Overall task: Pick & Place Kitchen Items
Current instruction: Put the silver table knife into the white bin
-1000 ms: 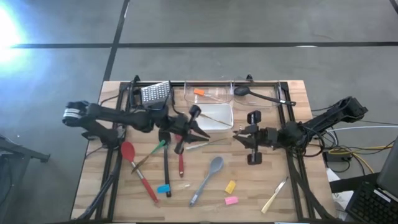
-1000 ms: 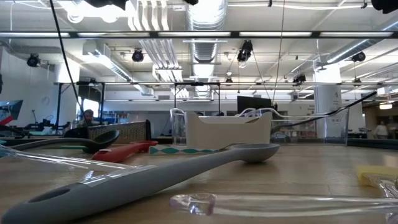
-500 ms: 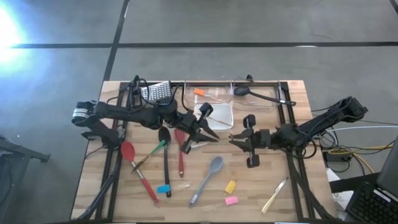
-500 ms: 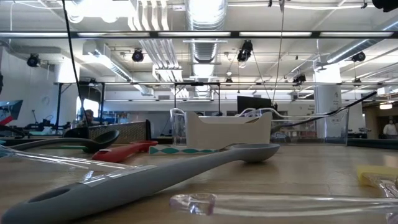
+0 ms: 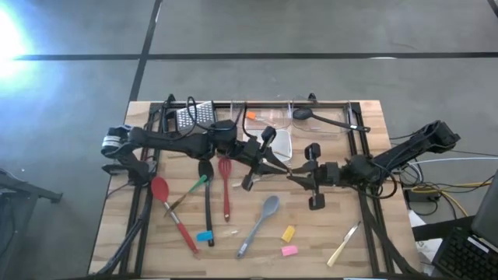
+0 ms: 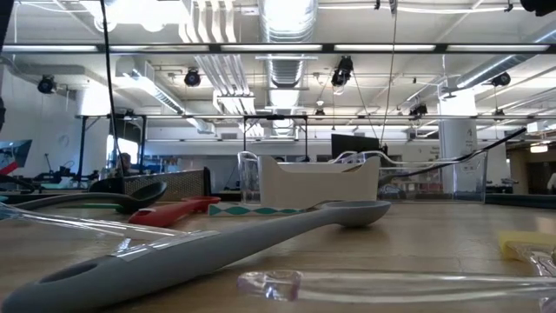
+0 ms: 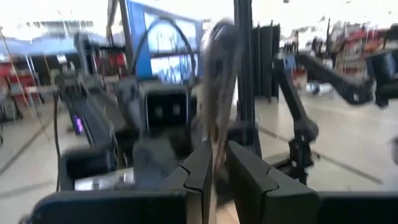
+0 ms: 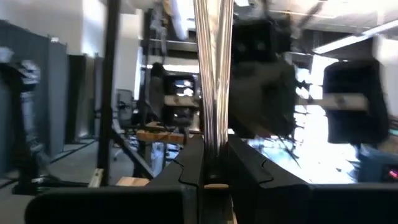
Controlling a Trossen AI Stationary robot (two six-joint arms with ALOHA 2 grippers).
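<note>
Near desk edge: grey silicone spoon [image 5: 261, 222] lying loose, untouched. Mid-desk, held above it: right tool [image 5: 298, 173] pinching pale slim ridged stick [image 8: 213, 93]. Left tool [image 5: 261, 161] tip-to-tip with it, fingers not yet closed on what looks like same stick. Likely handover: release one pinch only once other firm, stick kept level. Far edge: clear plastic bin [image 5: 268, 118], probable drop spot.

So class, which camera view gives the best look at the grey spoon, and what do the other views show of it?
The high view: the whole grey spoon lies in sight, bowl toward the claws, handle toward the front edge. The low view shows the spoon large but foreshortened, its handle end cut off. Neither wrist view shows it.
</note>
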